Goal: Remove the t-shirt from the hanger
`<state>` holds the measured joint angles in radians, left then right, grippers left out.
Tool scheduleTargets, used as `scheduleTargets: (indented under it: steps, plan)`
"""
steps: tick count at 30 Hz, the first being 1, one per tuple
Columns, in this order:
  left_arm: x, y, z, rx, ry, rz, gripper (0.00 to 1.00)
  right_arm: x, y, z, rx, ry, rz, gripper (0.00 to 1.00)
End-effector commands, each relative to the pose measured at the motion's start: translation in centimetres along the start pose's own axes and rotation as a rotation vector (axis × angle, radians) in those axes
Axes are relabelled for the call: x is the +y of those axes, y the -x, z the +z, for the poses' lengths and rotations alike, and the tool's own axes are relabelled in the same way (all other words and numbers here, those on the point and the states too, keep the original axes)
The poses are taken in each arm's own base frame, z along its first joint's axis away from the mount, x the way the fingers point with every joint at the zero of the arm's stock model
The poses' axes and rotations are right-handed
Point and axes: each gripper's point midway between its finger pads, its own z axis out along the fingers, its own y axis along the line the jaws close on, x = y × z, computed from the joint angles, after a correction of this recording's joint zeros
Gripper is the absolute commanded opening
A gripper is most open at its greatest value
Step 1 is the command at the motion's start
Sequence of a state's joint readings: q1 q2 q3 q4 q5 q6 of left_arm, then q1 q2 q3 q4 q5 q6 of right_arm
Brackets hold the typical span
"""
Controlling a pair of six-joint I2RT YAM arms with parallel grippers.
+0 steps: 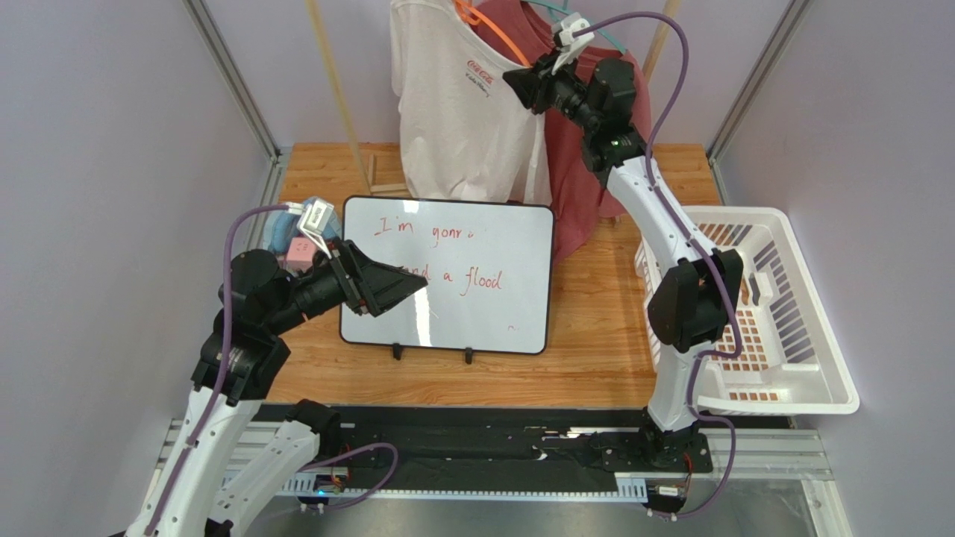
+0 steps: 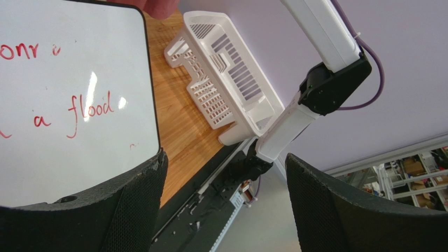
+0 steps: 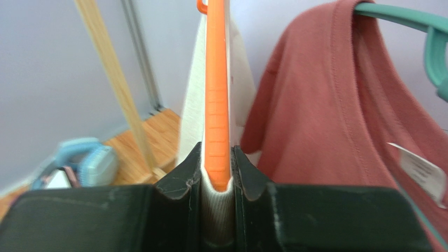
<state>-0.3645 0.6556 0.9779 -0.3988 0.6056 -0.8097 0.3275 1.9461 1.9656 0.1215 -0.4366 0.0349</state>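
View from above: a white t-shirt (image 1: pixel 460 112) hangs at the top centre of the frame on an orange hanger (image 1: pixel 499 39). Just to its right, partly behind the right arm, hangs a red shirt (image 1: pixel 574 201). The right arm reaches up from the lower right. The right gripper (image 1: pixel 525 81) meets the orange hanger at the white t-shirt's shoulder.

In the right wrist view, its fingers (image 3: pixel 181 176) are pressed onto the orange hanger's bar, which rises through the centre of the frame. White cloth is pinched under the bar between them. The red shirt fills the right side of that frame on a teal hanger (image 3: pixel 399 16).

On the wooden table (image 1: pixel 594 324), a whiteboard (image 1: pixel 448 235) with red writing stands in the centre. A white basket (image 1: pixel 740 213) sits at the right edge.

The left gripper (image 1: pixel 398 289) hovers over the whiteboard's left edge, at the middle left of the frame. Its jaws are spread wide and hold nothing.
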Motion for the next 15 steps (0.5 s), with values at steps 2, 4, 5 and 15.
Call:
scheduleTargets:
  steps: [2, 4, 5, 15]
  plan:
    - [-0.7, 0.4, 0.3, -0.018, -0.051, 0.008, 0.86, 3.8, 7.5, -0.8, -0.288, 0.198, 0.145, 0.00]
    - [-0.4, 0.2, 0.4, -0.012, -0.047, 0.001, 0.86, 4.6, 7.9, -1.3, -0.327, 0.248, 0.234, 0.00]
    - [-0.4, 0.1, 0.4, -0.012, -0.047, 0.000, 0.86, 4.9, 7.7, -1.3, -0.333, 0.265, 0.262, 0.00]
    - [-0.4, -0.4, -0.1, -0.004, -0.042, 0.001, 0.86, 6.8, 7.7, -2.2, -0.398, 0.440, 0.514, 0.00]
